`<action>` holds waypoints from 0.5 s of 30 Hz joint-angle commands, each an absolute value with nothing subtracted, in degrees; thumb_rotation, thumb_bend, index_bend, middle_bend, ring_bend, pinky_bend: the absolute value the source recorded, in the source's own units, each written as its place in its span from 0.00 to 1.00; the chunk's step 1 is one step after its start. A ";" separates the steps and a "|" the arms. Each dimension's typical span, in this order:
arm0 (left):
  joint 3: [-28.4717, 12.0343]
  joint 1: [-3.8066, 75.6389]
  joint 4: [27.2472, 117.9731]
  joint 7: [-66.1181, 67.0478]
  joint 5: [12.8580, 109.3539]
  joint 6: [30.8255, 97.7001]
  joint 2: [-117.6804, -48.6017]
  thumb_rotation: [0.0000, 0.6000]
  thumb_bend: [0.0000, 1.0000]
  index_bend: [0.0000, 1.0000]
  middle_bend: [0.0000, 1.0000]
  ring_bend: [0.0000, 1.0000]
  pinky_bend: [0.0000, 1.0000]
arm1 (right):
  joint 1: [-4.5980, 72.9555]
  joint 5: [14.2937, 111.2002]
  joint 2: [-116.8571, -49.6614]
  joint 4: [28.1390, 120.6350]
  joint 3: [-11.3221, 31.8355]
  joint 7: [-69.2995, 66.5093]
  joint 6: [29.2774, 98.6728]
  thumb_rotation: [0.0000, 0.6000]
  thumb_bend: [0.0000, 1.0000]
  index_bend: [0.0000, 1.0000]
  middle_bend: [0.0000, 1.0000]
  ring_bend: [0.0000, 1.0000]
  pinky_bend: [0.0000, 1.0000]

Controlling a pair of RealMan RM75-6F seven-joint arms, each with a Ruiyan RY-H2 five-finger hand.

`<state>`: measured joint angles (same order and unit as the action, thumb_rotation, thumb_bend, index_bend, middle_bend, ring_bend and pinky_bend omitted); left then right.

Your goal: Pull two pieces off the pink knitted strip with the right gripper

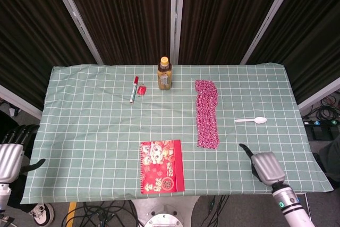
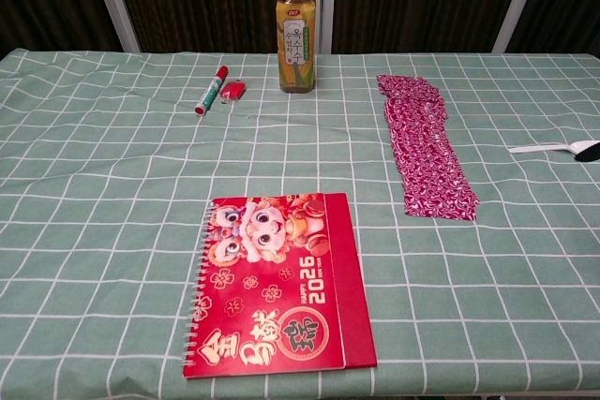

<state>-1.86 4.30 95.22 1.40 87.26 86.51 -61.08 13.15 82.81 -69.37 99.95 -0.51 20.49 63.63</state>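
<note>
Right hand: the right hand (image 1: 267, 166) sits in the lower right of the head view, over the tablecloth near the front edge, back of the hand up, one dark finger pointing toward the upper left. It holds nothing; whether its other fingers are spread or curled cannot be told from this angle. Its heading suggests an approach toward the strip's near end.
Left hand: the left hand (image 1: 9, 159) hangs at the far left edge of the head view, off the table, empty, with fingers apart, probably parked because the task calls only for the right.
Pink knitted strip: the pink knitted strip (image 1: 206, 114) lies flat right of centre, running from upper to lower frame, untouched; its near end is up-left of the right hand, well placed for a pull from that side.
White plastic spoon: the white plastic spoon (image 1: 251, 120) lies right of the strip, between it and the hand's side of the table, a thing to avoid brushing.
Red 2026 calendar: the red 2026 calendar (image 2: 277, 281) lies at the lower centre, left of the strip.
Tea bottle: the tea bottle (image 2: 294, 26) stands upright at the upper centre.
Red marker: the red marker (image 2: 211, 90) lies left of the bottle, with a small red cap-like piece (image 2: 232, 91) just beside it.
Tablecloth: the green checked tablecloth (image 1: 85, 120) covers the table.
</note>
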 commanded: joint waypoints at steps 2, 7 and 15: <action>-1.91 4.18 94.75 0.59 87.03 86.54 -60.86 1.00 0.10 0.15 0.14 0.10 0.17 | 18.72 76.71 -71.87 101.28 1.04 20.03 54.55 1.00 0.96 0.13 0.91 0.80 0.69; -1.94 4.11 94.12 -0.33 86.59 86.30 -60.89 1.00 0.10 0.15 0.14 0.10 0.17 | 23.08 68.47 -74.44 100.28 3.59 22.41 49.41 1.00 0.96 0.13 0.91 0.80 0.69; -2.23 4.24 94.75 -0.11 85.89 85.90 -60.16 1.00 0.10 0.15 0.14 0.10 0.17 | 28.60 57.87 -77.99 99.35 4.05 28.83 47.52 1.00 0.96 0.09 0.91 0.80 0.69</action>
<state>-2.23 4.24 94.75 -0.12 85.90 85.90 -60.16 26.95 59.89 -76.57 99.67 3.94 26.56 47.62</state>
